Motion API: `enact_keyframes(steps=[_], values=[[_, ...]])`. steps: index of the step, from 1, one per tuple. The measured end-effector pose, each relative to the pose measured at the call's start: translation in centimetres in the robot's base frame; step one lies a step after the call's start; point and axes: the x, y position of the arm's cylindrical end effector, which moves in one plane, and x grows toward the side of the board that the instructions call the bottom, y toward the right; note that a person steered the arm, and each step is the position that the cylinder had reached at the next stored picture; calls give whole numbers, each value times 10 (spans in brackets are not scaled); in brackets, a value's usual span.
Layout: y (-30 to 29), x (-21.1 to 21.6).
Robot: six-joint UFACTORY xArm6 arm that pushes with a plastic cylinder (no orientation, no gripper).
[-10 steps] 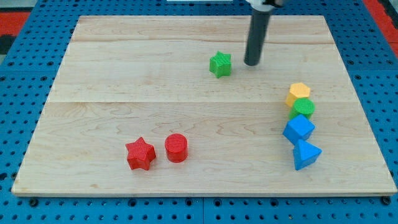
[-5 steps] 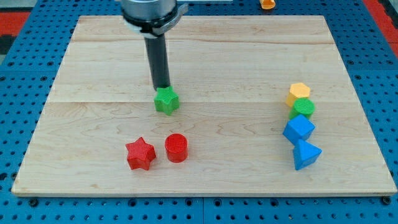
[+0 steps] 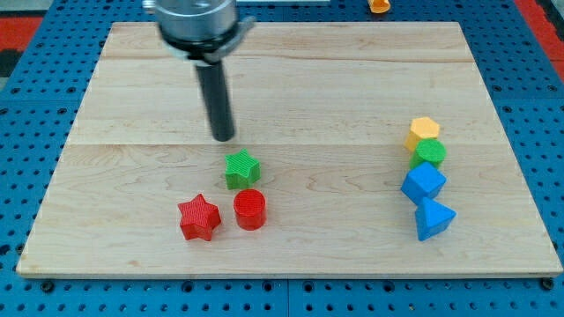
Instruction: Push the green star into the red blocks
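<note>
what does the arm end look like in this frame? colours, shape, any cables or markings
A straight dark rod, round in section and near black, ending in my tip, which is blunt and flat. At the view's top the rod enters a wider grey metallic collar with a darker band round its lower edge. No cables, labels or markings show. The arm above the collar is out of frame.

The star was green; the other star and the cylinder were red. At the right sat a yellow block, a green block and two blue blocks. The board was pale wood, the rod dark grey.
</note>
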Motion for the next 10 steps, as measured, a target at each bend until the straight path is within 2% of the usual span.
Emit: enact_keyframes(steps=[2, 3, 4, 6, 10], values=[[-13, 83], [-17, 73], [-7, 33], [-6, -19], [-6, -76]])
